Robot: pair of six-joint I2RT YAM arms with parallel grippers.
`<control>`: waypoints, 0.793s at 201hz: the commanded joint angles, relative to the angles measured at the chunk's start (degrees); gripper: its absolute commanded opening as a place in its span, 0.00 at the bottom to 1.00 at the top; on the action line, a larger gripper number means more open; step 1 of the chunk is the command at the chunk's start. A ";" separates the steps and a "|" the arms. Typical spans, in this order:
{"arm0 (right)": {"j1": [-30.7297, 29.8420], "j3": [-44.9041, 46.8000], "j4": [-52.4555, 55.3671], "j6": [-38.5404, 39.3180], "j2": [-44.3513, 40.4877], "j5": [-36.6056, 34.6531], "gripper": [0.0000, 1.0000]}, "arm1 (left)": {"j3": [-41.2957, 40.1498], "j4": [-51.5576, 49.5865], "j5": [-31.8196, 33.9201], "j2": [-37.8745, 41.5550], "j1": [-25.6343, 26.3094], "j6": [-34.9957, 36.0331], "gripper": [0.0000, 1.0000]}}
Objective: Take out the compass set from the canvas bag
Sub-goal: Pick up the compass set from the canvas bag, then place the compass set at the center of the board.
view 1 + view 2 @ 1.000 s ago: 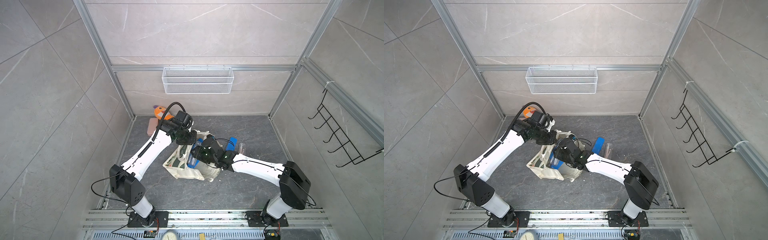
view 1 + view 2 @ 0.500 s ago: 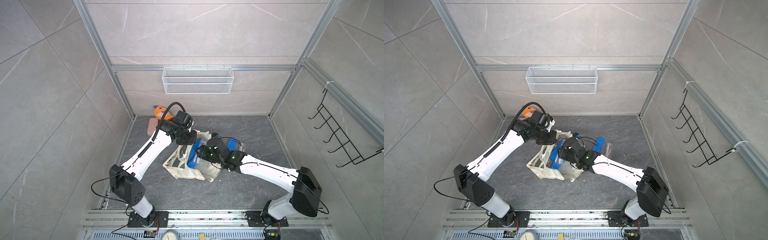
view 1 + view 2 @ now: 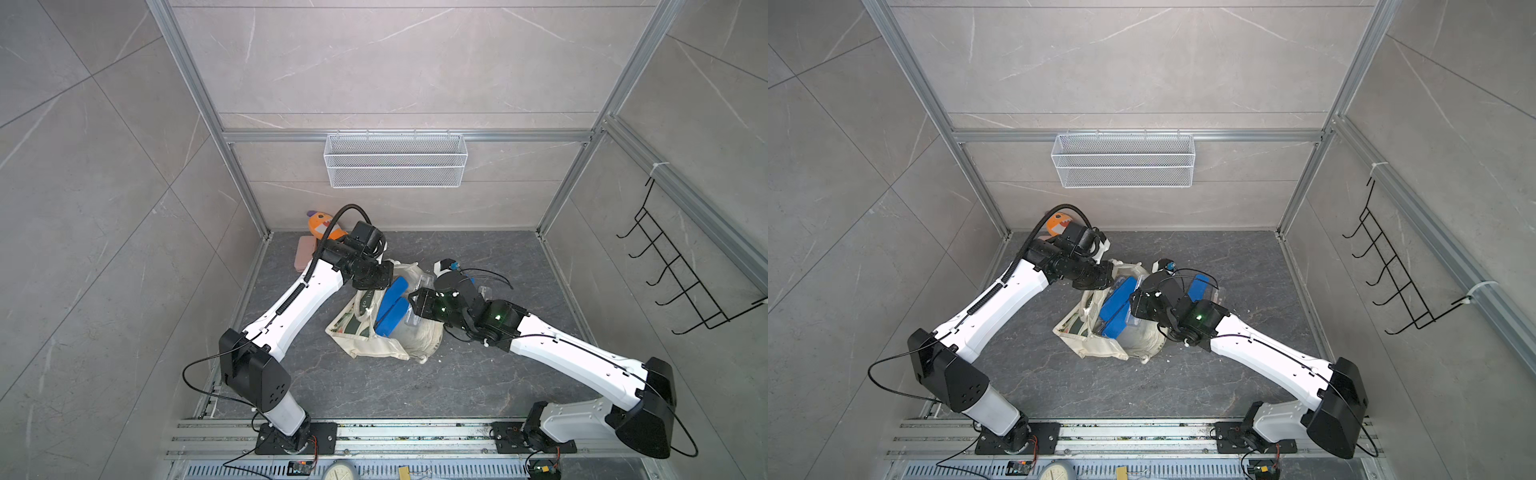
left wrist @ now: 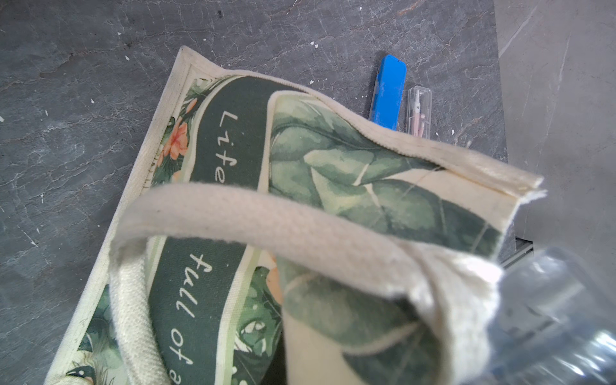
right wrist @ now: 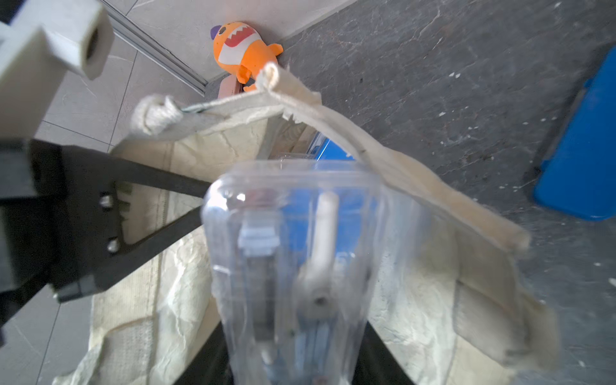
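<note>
Grey stone flooring [image 3: 415,386] lay under both arms, with pale tiled walls around it, a wire basket [image 3: 395,160] on the back wall and a black hook rack [image 3: 673,274] on the side wall. Near the middle of the floor the canvas bag [image 3: 374,345] sat slumped between the arms, its green-printed side toward the left arm and its mouth gaping upward. The left claw [image 3: 384,276] was pressed together on the bag's far rim, holding that edge up. The right claw [image 3: 413,307] pinched the compass set [image 5: 293,233], a clear case, which stood tilted over the open mouth. Whether its lower end was free of the cloth could not be told. Beyond the bag a blue case [image 4: 388,93] and a small clear case [image 4: 418,110] lay side by side on the floor. An orange toy fish [image 5: 243,46] and a pink block [image 3: 305,253] sat in the back corner.
</note>
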State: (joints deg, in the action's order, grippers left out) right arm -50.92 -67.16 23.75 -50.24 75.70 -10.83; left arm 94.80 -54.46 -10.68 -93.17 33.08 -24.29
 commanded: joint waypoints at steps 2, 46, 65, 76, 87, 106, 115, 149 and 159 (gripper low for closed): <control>0.94 -3.12 5.79 3.94 -2.86 -2.73 0.33 | 2.40 -0.18 -2.07 -0.17 0.07 -0.37 0.00; 5.24 -3.84 11.84 7.61 -6.93 -4.56 0.33 | 2.32 -0.11 -1.90 -0.09 0.10 -0.36 0.00; 9.11 -3.10 14.41 9.51 -8.45 -3.28 0.33 | 2.36 -0.05 -1.90 0.02 0.11 -0.32 0.00; 11.82 -2.51 15.85 10.68 -8.98 -2.29 0.33 | 2.32 -0.10 -1.94 0.13 0.10 -0.34 0.00; 14.51 -1.72 17.19 12.10 -9.26 -1.51 0.33 | 2.33 -0.05 -1.89 0.17 0.06 -0.34 0.00; 18.35 -0.32 19.22 14.67 -9.34 -2.04 0.33 | 2.33 0.05 -1.89 0.18 0.20 -0.34 0.00; 20.03 0.28 19.88 16.08 -9.04 -2.50 0.33 | 2.32 0.05 -1.96 0.18 0.07 -0.32 0.00; 26.57 3.02 20.72 19.94 -5.47 -2.22 0.33 | 2.31 0.10 -2.04 0.33 0.07 -0.30 0.00; 28.57 4.12 20.31 20.67 -4.09 -1.52 0.32 | 2.35 0.05 -1.93 0.35 0.14 -0.15 0.00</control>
State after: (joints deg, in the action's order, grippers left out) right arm -25.74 -65.47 42.41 -33.69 68.77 -13.04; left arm 94.80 -54.43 -10.68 -93.17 33.08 -24.27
